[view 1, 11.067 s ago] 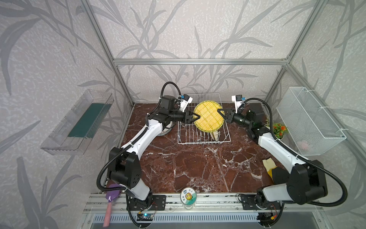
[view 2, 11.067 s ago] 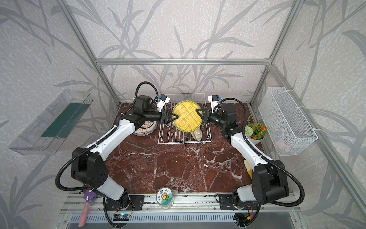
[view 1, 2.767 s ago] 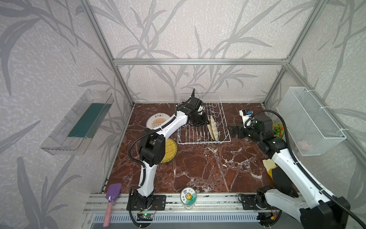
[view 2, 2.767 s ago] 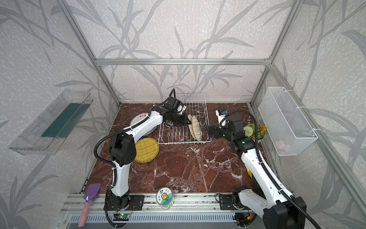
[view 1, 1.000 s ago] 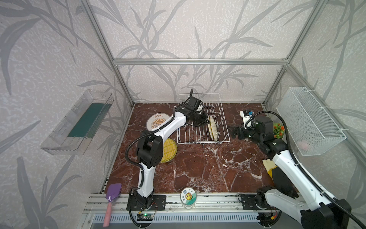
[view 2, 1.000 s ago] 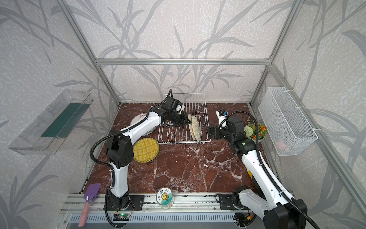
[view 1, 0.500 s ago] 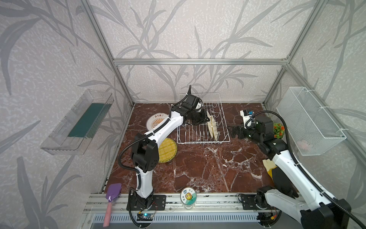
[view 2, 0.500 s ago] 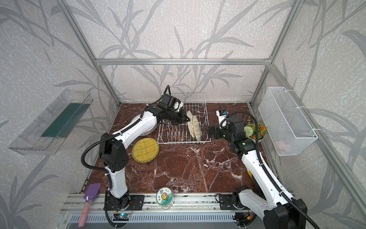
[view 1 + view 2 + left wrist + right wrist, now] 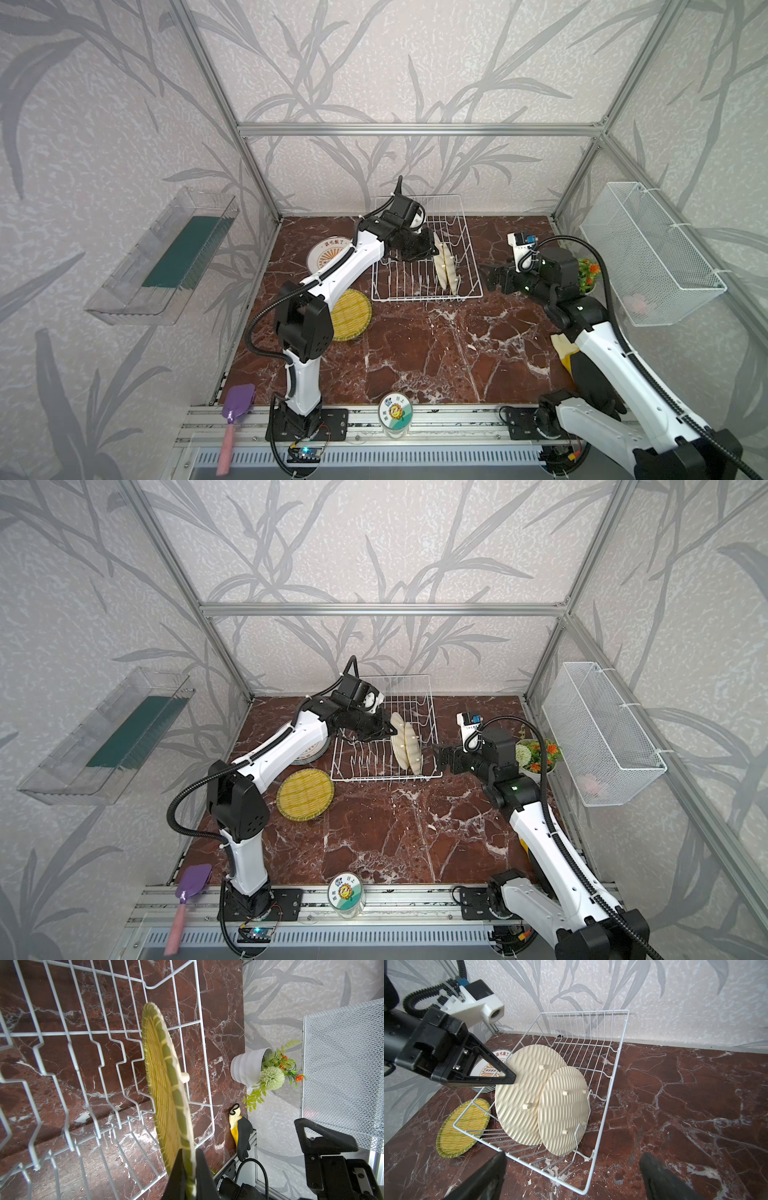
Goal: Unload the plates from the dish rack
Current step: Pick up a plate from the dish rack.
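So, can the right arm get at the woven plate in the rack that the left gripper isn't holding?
Probably yes. The right gripper is open beside the dish rack, facing that plate's back; only the rack's low wire side lies between. The left gripper is shut on the neighbouring plate.

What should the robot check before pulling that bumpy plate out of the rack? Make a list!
1. Left gripper shut on the held woven plate's rim: ok.
2. Held plate out of the dish rack: not ok, stands inside.
3. Held plate apart from second woven plate: cannot tell.
4. Right gripper open, outside the rack: ok.
5. Flat woven plate on the table bare on top: ok.
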Controlling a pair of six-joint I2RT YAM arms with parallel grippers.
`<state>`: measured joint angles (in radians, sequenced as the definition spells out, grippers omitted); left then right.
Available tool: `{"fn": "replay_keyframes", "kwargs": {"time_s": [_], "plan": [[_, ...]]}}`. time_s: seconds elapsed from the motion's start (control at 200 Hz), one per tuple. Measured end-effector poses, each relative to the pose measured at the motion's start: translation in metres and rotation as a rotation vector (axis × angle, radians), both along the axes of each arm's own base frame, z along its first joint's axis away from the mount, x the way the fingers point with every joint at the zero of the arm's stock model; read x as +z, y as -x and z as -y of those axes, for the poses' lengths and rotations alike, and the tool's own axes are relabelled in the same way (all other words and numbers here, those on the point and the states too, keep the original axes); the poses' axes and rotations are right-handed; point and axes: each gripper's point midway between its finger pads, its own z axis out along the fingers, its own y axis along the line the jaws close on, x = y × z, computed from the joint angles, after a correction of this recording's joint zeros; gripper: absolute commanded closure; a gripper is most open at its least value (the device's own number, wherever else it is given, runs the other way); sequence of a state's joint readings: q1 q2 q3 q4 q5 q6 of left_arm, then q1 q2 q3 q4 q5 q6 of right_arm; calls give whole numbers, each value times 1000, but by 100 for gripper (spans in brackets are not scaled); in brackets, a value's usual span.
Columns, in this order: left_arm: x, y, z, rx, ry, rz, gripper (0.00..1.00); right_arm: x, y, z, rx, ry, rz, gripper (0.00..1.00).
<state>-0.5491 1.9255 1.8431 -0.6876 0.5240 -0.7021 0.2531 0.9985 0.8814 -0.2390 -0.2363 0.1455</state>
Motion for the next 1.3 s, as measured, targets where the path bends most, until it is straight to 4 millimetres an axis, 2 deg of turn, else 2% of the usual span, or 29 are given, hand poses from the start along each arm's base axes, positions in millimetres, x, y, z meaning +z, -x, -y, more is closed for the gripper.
{"fn": "replay_keyframes", "kwargs": {"time_s": [0.38,0.875,1.3], "plan": [[2,2,-3,0,-10,2,100,0,0,0,-1,-1,2,1],[25,8,-9,16,1,43,100,0,0,0,-1,-2,2,1],[25,8,-15,33,-22,41,100,1,0,0,-3,-7,-1,1]]}}
